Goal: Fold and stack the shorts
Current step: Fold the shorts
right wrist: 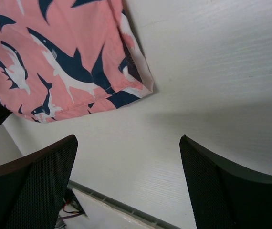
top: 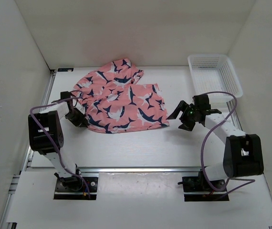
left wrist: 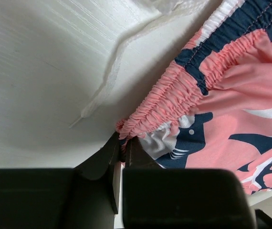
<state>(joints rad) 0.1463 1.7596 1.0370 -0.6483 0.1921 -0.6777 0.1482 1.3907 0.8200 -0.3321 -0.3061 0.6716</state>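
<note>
The coral-pink shark-print shorts (top: pixel 119 98) lie spread on the white table, waistband to the left, leg hems to the right. My left gripper (top: pixel 77 117) is shut on the near end of the gathered waistband (left wrist: pixel 164 102); the pinch shows in the left wrist view (left wrist: pixel 123 143). The white drawstring (left wrist: pixel 105 86) trails loose on the table beside it. My right gripper (top: pixel 180 116) is open and empty, just right of the shorts' near right hem corner (right wrist: pixel 138 83). In the right wrist view its gap (right wrist: pixel 129 167) frames bare table below that corner.
A white plastic mesh basket (top: pixel 214 74) stands at the back right, behind the right arm. White walls enclose the table on three sides. A metal rail (top: pixel 136 169) runs along the table's near edge.
</note>
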